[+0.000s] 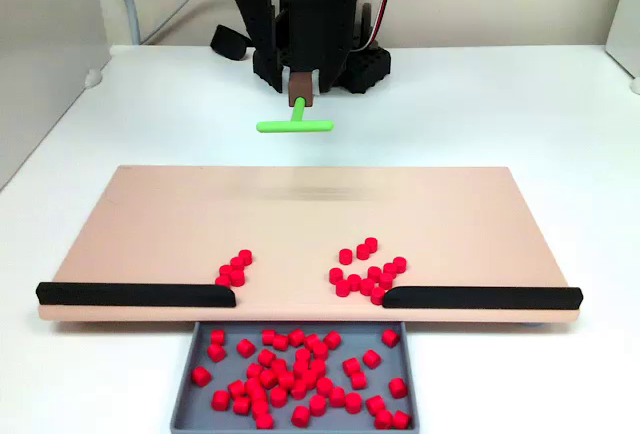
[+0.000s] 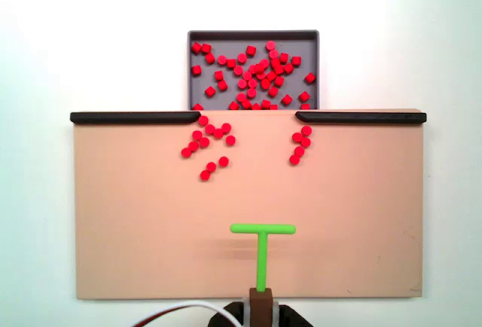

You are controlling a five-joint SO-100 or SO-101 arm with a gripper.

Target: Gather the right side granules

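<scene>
The right side granules (image 2: 300, 144) are sitting on the tan board (image 2: 151, 229) in a fixed view, at about one o'clock from the green T-shaped tool (image 2: 262, 246), just below the right black rail (image 2: 365, 117). The gripper (image 2: 261, 301) is clenching the brown block at the end of the tool's stem.

The right side granules (image 2: 300, 145) are six or so small bright-red stubby pellets in a loose, slightly curved column right of centre in a fixed view. In the other fixed view the same cluster (image 1: 234, 269) sits left of centre. They lie close together, several touching.
</scene>
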